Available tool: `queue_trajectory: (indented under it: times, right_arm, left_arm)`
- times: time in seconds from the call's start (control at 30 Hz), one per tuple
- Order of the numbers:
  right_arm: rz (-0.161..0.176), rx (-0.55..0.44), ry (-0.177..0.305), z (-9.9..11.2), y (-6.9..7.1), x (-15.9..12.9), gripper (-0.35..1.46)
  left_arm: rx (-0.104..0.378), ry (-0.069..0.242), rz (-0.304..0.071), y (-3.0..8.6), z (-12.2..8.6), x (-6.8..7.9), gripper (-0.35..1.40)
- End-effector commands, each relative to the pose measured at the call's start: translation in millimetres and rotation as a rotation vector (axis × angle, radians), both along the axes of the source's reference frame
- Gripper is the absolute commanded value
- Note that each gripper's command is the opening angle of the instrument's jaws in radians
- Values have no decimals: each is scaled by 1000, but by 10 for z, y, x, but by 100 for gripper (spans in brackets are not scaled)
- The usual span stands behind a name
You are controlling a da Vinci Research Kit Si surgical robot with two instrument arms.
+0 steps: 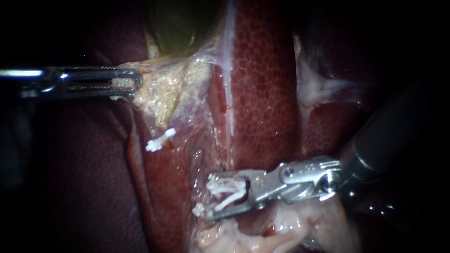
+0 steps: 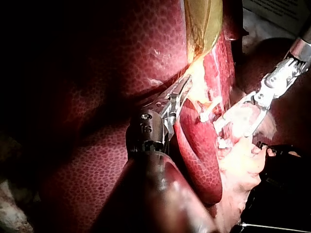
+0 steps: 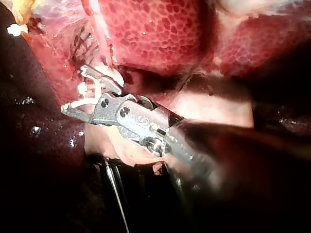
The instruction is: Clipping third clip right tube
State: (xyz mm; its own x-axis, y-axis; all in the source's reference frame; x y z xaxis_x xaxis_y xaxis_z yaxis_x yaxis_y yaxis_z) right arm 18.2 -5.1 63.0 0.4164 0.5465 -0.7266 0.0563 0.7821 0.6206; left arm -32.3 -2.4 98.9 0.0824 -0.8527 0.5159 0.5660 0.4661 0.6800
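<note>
Endoscope view: right instrument (image 1: 220, 196) carries a white clip (image 1: 228, 191) in spread jaws, set against the tube (image 1: 202, 194), near centre. Tube judged soft, wet, slippery and easily torn; take it squarely across. Left instrument (image 1: 133, 82) pinches pale tissue (image 1: 164, 89), far left.

We see liver (image 1: 262, 93): dark red, tiny dots all over, like net. Gallbladder (image 1: 180, 28): dull green and yellow. Yellow tissue (image 1: 164, 91): pale yellow, lumpy white specks. Upper clip (image 1: 160, 140): white. Lower clip (image 1: 228, 189): white too. Left instrument (image 1: 139, 80): shiny silver, thin ridged lines. Right instrument (image 1: 208, 197): silver tip, black shaft. Pink tissue (image 1: 262, 239): pale pink, wet shine.
</note>
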Motion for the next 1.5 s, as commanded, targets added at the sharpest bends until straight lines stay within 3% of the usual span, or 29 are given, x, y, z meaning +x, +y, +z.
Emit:
queue_trajectory:
  times: [0.03,0.17,0.37,0.6,0.87,1.03,1.3,1.5]
  right_arm:
    - [11,-2,-7,-4,3,-3,60]
    - [35,20,-23,-16,17,-16,60]
    - [84,81,-59,-16,25,-28,59]
    - [135,193,-97,1,35,-35,55]
    - [221,339,-105,31,49,-45,54]
    - [235,355,-111,49,50,-49,55]
    - [243,394,-116,64,41,-40,56]
    - [253,453,-78,69,39,-31,55]
  left_arm:
    - [0,0,0,0,0,0,-10]
    - [0,0,0,0,0,0,-10]
    - [0,0,0,0,0,0,-10]
    - [0,0,0,0,0,0,-10]
    - [0,0,0,0,0,0,-8]
    - [0,0,0,0,0,0,-8]
    - [0,0,0,0,0,0,-8]
    - [0,-2,2,-1,0,0,-8]
